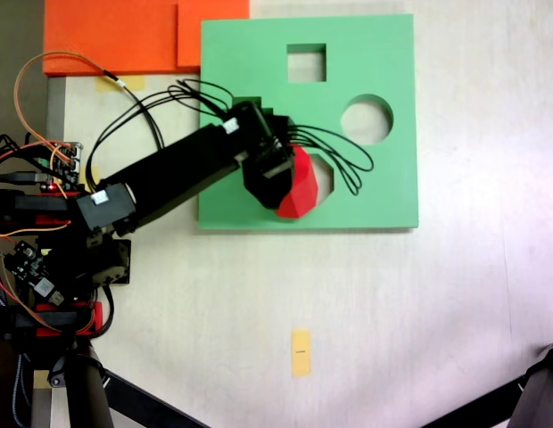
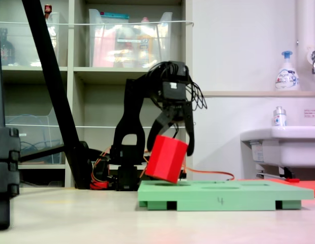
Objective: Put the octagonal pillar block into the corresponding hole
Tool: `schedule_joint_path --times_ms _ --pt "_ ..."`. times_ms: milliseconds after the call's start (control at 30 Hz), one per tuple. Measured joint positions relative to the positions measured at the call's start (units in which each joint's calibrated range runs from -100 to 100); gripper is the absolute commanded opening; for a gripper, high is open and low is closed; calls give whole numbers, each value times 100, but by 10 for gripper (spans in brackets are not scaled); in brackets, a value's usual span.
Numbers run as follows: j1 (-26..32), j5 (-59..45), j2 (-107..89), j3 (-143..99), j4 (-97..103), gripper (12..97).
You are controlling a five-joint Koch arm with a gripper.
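The red octagonal pillar block (image 1: 301, 189) (image 2: 166, 158) hangs tilted over the green foam board (image 1: 383, 187) (image 2: 223, 195). Its lower edge is at or just above the board's surface. My gripper (image 1: 291, 178) (image 2: 173, 145) is shut on the block, one finger on each side. In a fixed view the block covers most of the eight-sided hole (image 1: 325, 180), and only the hole's right part shows beside it. The board also has a round cutout (image 1: 367, 119) and a square cutout (image 1: 306, 62).
Orange foam sheets (image 1: 125, 36) lie at the board's top left corner. A yellow tape tag (image 1: 300, 352) sits on the table below the board. The arm's cables (image 1: 348, 165) loop over the board. A black tripod leg (image 2: 56, 86) stands on the left.
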Motion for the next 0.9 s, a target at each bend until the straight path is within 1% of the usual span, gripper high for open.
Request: schedule_joint_path --times_ms 533,900 --pt "0 0 287 284 0 317" --pt "34 0 889 1098 10 317"
